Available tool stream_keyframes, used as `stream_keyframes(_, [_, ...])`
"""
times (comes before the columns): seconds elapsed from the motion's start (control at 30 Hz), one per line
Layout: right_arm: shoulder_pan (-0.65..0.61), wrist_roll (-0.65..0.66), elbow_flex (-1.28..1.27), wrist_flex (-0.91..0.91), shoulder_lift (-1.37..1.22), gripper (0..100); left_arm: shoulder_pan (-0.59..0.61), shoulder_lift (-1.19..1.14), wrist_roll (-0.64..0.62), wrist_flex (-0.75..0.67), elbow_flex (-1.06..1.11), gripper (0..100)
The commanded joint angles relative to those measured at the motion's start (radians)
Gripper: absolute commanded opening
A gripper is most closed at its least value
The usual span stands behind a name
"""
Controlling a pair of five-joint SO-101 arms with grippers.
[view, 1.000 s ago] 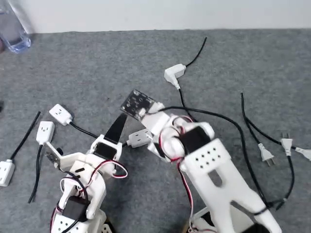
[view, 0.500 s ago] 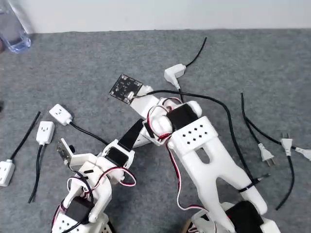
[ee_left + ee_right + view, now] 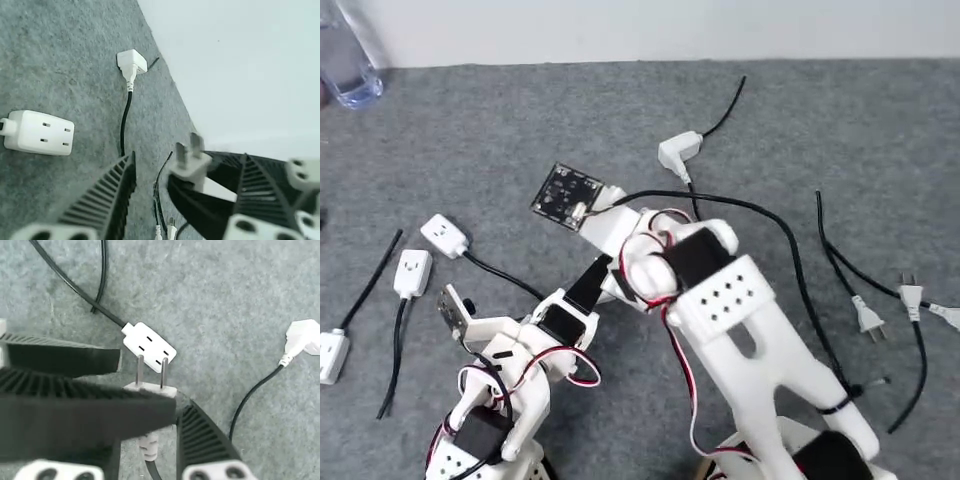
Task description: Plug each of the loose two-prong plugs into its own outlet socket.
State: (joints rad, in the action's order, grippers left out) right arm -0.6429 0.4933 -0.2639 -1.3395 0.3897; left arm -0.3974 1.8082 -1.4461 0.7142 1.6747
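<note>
My right gripper (image 3: 175,415) is shut on a white two-prong plug (image 3: 150,388). The plug's prongs point at a white outlet socket (image 3: 150,344) lying on the grey carpet just ahead, a short gap away. In the left wrist view the same plug (image 3: 189,161) stands prongs up beside my left gripper (image 3: 150,172), which is open with carpet between its fingers. The socket (image 3: 38,132) lies outside them. From above, the left gripper (image 3: 585,285) sits under the right arm's wrist (image 3: 670,260), which hides the plug.
A plugged pair (image 3: 680,152) lies at the back centre. Three more sockets (image 3: 444,234), (image 3: 412,272), (image 3: 330,355) lie at the left. Three loose plugs (image 3: 866,318), (image 3: 910,297) with black cables lie at the right. A clear bottle (image 3: 345,60) stands at the back left corner.
The right arm has swung to the left and a little farther back with the plug. The left arm shifted right, so its gripper now sits under the right wrist.
</note>
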Motion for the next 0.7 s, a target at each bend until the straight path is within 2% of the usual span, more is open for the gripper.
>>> stream_keyframes(0.0, [-0.002, 0.003, 0.051, -0.030, 0.071, 0.7, -0.005, 0.014, 0.006, -0.011, -0.033, 31])
stream_keyframes(0.67, [-0.004, 0.003, 0.157, -0.137, 0.145, 0.7, -0.005, 0.014, 0.003, -0.011, -0.036, 31])
